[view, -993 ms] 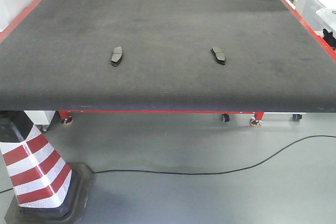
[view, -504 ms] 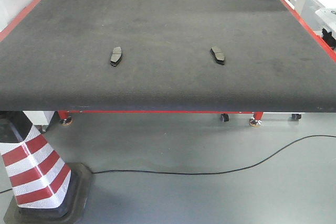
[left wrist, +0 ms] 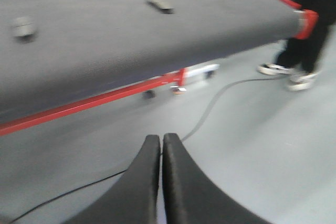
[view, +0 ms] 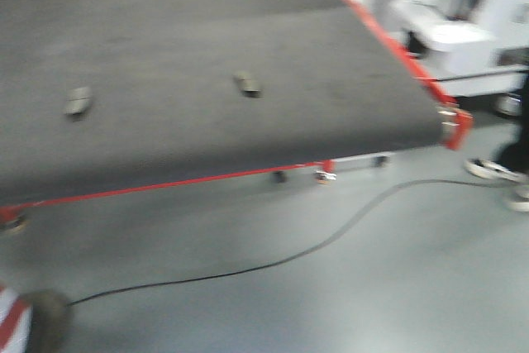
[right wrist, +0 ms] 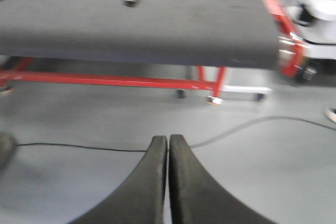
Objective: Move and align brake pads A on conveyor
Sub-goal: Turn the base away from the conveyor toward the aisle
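The conveyor (view: pixel 207 55) filled the upper left of the front view, blurred, its near edge slanting down toward the left. The step in hand was most likely turning the robot to its right, away from the belt. Moving the pads well would mean settling close and square to that edge before either arm reached out, since the pads lay well in from it. The left gripper (left wrist: pixel 160 137) sat at the bottom centre of its wrist view, jaws pressed together with nothing between them, over the grey floor (left wrist: pixel 252 145). The right gripper (right wrist: pixel 168 137) looked the same, closed and empty. Only two of the brake pads A (view: pixel 247 83) showed, both flat on the belt, one near the upper middle of the front view and the other at far left. Both were well apart from either gripper, lying above and beyond the fingertips in each wrist view.
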Tool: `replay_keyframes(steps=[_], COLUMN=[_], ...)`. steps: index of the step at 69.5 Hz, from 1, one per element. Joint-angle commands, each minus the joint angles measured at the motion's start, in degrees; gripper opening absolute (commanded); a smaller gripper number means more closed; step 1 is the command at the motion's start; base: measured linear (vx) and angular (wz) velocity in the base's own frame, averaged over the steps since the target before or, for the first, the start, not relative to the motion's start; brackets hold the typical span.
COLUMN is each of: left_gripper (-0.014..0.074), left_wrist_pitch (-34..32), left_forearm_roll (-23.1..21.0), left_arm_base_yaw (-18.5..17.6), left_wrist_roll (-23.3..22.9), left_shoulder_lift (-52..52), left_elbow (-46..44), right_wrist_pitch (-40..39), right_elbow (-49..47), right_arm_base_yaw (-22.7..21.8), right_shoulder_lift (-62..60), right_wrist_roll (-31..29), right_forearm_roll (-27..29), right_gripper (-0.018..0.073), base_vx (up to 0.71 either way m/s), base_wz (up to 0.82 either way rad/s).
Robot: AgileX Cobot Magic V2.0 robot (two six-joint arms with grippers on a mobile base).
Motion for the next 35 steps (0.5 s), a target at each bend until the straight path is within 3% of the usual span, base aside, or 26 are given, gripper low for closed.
replay_keyframes(steps=[1,35], left_gripper=[-0.0006,-0.0006], left_wrist_pitch=[-4.00,-4.00], left_forearm_roll=[0.30,0.30], left_arm_base_yaw=[-0.16,-0.16], left_wrist_roll=[-0.21,-0.21], left_shoulder_lift=[0.54,0.54], left_elbow=[-1.44,-1.44], right_wrist_pitch=[-4.00,-4.00], right_elbow=[-1.46,-1.46], right_arm_base_yaw=[-0.01,-0.01], right_shoulder_lift=[0.50,0.50], right_wrist_roll=[-0.39,-0.39], right_forearm_roll=[0.10,0.10], right_gripper=[-0.0007,-0.0007], base_vx=[0.00,0.03], base_wz=[-0.83,-0.79])
